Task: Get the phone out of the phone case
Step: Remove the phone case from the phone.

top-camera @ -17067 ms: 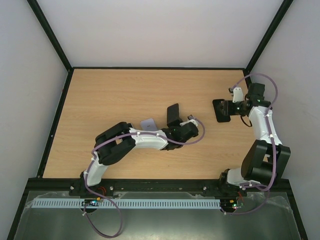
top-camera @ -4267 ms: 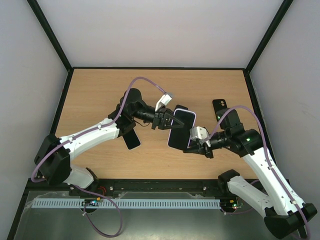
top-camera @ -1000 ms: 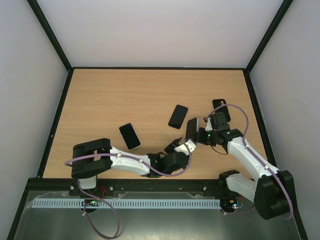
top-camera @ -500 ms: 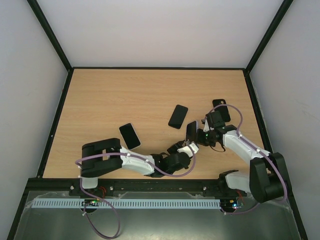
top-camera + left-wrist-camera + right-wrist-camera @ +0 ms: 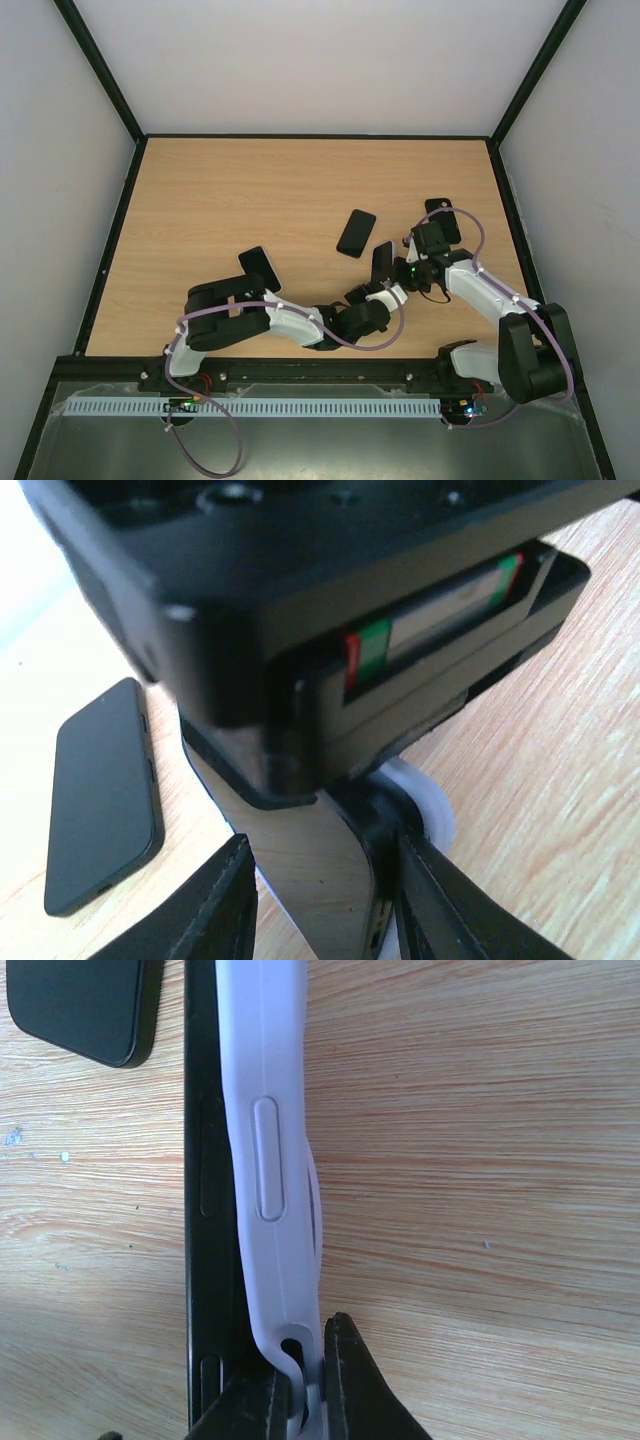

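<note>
Phone [image 5: 205,1210], a flat black slab, is held on edge over the wood-grain table [image 5: 200,200]. Its pale, rubbery phone case [image 5: 275,1160] bows away from it along one long side. The left gripper [image 5: 325,900] is still closing around the phone's faces. The right gripper [image 5: 305,1385], almost closed, pinches the case's lip. Another dark phone [image 5: 355,233] lies flat nearby.

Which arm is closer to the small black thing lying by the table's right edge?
Right. The right arm has its wrist just beside the black thing; the left arm reaches only to the cased phone, closer to the bases.
</note>
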Controlling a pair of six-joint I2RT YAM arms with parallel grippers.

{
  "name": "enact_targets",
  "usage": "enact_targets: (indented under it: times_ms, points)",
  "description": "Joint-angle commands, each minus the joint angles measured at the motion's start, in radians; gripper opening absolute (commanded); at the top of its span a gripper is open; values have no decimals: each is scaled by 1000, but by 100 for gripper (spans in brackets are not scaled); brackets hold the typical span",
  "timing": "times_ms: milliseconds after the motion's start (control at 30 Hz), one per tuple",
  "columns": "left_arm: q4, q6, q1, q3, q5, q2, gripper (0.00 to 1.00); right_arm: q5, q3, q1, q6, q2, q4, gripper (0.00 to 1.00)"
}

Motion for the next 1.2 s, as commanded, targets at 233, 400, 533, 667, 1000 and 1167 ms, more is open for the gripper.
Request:
enact_targets:
  times_ms: [233,400,533,667,1000,1167]
  points:
    - [-2,70,18,52,-133,69,28,-3,2,2,-17,19,48,2]
    - [-20,76,17,32,-230,67,15,-8,1,2,-17,-13,43,2]
    - [14,57,18,-6,-251,38,6,-1,-1,2,-16,-34,45,2]
    - [72,23,18,-58,-225,-17,2,11,-2,3,-17,-41,47,2]
    - [138,-66,18,-143,-202,-120,2,70,-1,2,-17,-87,49,2]
    - [138,-94,20,-168,-209,-178,2,83,1,2,-16,-96,48,2]
